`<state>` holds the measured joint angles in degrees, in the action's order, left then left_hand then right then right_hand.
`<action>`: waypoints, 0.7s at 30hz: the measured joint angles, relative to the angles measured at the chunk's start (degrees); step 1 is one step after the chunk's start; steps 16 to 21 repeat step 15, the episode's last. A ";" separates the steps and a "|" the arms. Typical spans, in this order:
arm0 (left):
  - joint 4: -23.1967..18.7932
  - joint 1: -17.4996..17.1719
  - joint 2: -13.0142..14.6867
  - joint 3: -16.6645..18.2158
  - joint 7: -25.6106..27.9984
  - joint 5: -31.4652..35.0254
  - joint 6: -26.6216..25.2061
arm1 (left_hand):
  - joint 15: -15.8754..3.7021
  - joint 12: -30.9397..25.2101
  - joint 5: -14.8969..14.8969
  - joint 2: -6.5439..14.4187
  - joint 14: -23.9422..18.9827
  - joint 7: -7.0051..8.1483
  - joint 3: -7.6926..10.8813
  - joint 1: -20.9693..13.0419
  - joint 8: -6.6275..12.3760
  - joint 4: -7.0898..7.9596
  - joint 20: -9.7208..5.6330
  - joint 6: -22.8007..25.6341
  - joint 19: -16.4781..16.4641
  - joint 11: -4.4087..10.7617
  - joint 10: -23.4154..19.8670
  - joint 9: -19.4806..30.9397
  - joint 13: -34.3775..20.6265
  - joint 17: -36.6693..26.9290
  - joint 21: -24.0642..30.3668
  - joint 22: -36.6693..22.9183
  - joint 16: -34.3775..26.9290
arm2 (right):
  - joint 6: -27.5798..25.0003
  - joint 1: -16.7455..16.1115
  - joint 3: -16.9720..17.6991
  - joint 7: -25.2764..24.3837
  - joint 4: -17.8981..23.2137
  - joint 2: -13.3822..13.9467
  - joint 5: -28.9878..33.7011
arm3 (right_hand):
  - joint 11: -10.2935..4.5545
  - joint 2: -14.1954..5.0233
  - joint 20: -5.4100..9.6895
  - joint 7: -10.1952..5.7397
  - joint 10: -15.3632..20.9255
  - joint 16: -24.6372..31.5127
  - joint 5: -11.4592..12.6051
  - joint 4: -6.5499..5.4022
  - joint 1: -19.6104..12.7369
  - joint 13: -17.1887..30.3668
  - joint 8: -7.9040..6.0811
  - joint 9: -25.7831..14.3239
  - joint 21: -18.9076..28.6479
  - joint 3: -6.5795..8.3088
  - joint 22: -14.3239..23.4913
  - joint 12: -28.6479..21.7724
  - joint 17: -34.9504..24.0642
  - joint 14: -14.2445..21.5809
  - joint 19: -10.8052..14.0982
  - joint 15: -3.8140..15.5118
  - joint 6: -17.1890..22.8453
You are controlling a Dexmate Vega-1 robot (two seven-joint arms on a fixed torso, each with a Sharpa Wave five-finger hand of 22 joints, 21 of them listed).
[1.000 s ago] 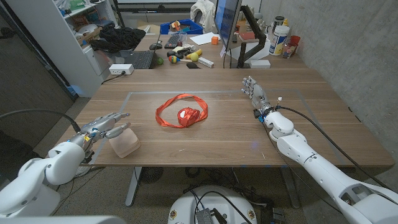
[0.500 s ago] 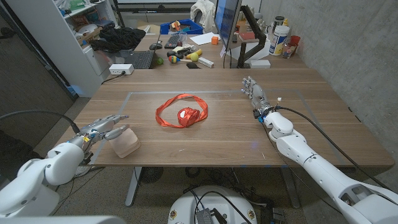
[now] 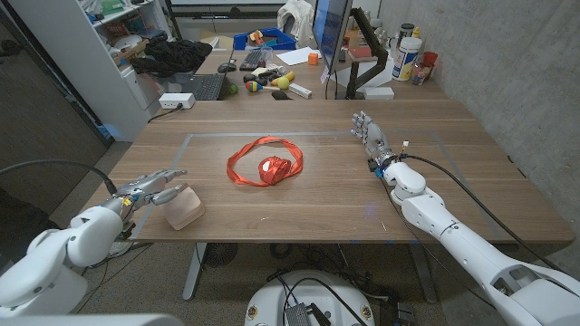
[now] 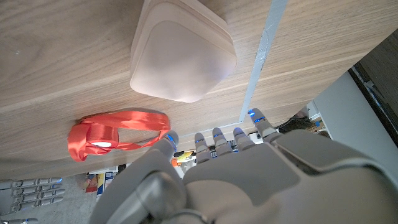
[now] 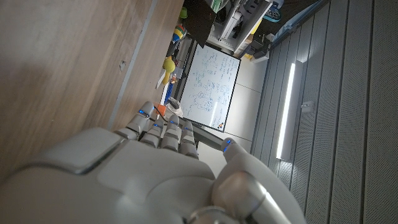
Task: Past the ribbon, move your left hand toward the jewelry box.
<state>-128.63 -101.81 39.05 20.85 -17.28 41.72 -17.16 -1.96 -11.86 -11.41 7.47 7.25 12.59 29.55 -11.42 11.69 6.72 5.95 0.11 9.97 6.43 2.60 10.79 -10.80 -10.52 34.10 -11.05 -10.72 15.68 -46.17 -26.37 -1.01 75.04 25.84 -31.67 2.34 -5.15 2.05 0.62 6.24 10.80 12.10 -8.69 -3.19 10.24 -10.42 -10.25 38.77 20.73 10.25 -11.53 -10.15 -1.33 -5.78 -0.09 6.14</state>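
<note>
A pale pink jewelry box (image 3: 184,208) with a rounded lid sits near the table's front left edge; it is also in the left wrist view (image 4: 181,56). My left hand (image 3: 148,188) hovers just left of the box, fingers spread and holding nothing (image 4: 217,171). A red ribbon (image 3: 265,165) lies looped at the table's middle, beyond the box (image 4: 115,135). My right hand (image 3: 372,138) stands at the right side of the table with its fingers extended and nothing in it (image 5: 168,168).
Pale tape lines (image 3: 245,136) mark a rectangle on the wooden table (image 3: 453,163). Behind the table stand a keyboard (image 3: 198,87), a monitor (image 3: 328,36), a blue bin (image 3: 265,40), bottles (image 3: 410,56) and shelves (image 3: 109,36).
My left hand has drifted slightly back toward the table's front edge. The box, ribbon and right hand have not moved.
</note>
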 measured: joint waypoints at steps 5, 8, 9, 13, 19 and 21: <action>0.33 0.15 0.52 -0.18 -0.32 -0.32 -0.27 | 0.00 0.00 0.00 0.00 0.00 0.00 0.00 0.00 0.00 0.00 0.00 0.00 0.00 0.00 0.00 0.00 0.00 0.00 0.00 0.00 0.00 | -0.03 0.37 -0.16 0.10 -0.51 -0.27 0.07 | 0.00 0.00 0.00 0.00 0.00 0.00 0.00 0.00 0.00 0.00 0.00 0.00 0.01 0.00 0.00 0.00 0.00 0.00 0.00 0.00 0.00; 0.52 0.19 0.77 -0.28 -0.47 -0.54 -0.38 | 0.00 0.00 0.00 0.00 0.00 -0.22 0.00 0.00 0.00 0.00 0.00 0.22 0.00 0.00 0.00 0.00 0.00 0.00 0.00 0.00 0.00 | -0.04 0.57 -0.25 0.17 -0.77 -0.41 0.12 | 0.00 0.00 0.00 0.00 0.00 0.00 0.00 0.00 0.00 0.00 0.00 0.00 -0.22 0.00 0.00 0.00 0.00 0.00 0.00 0.00 0.00; 0.61 0.23 0.88 -0.31 -0.55 -0.66 -0.45 | 0.00 0.00 0.00 0.00 0.00 -0.22 0.00 0.00 0.00 0.00 0.00 0.22 0.00 0.00 0.00 0.00 0.00 0.00 0.00 0.00 0.00 | -0.05 0.68 -0.33 0.22 -0.92 -0.49 0.14 | 0.00 0.00 0.00 0.00 0.00 0.00 0.00 0.00 0.00 0.00 0.00 0.00 -0.22 0.00 0.00 0.00 0.00 0.00 0.00 0.00 0.00; 0.82 0.29 1.10 -0.37 -0.71 -0.98 -0.56 | 0.00 0.00 0.00 0.00 0.00 -0.09 0.24 0.00 0.00 0.24 0.00 0.34 0.00 0.01 0.00 0.00 0.00 0.00 0.00 0.00 0.00 | -0.05 0.89 -0.44 0.29 -1.26 -0.67 0.18 | 0.00 0.00 0.00 0.00 0.00 0.00 0.00 0.00 0.00 0.00 0.00 0.00 -0.22 0.00 0.00 0.00 0.00 0.00 0.00 0.00 0.00; 1.14 0.35 1.45 -0.50 -0.79 -1.23 -0.63 | 0.00 0.00 0.00 0.00 0.00 0.10 0.24 0.00 0.00 0.24 0.00 0.53 0.00 0.01 0.00 0.00 0.00 0.00 0.00 0.00 0.00 | -0.06 1.09 -0.53 0.35 -1.54 -0.81 0.24 | 0.00 0.00 0.00 0.00 0.00 0.00 0.00 0.00 0.00 0.00 0.00 0.00 -0.22 0.00 0.00 0.00 0.00 0.00 0.00 0.00 0.00; 1.14 0.35 1.45 -0.50 -0.79 -1.23 -0.63 | 0.00 0.00 0.00 0.00 0.00 0.10 0.24 0.00 0.00 0.24 0.00 0.53 0.00 0.01 0.00 0.00 0.00 0.00 0.00 0.00 0.00 | -0.06 1.09 -0.53 0.35 -1.54 -0.81 0.24 | 0.00 0.00 0.00 0.00 0.00 0.00 0.00 0.00 0.00 0.00 0.00 0.00 -0.22 0.00 0.00 0.00 0.00 0.00 0.00 0.00 0.00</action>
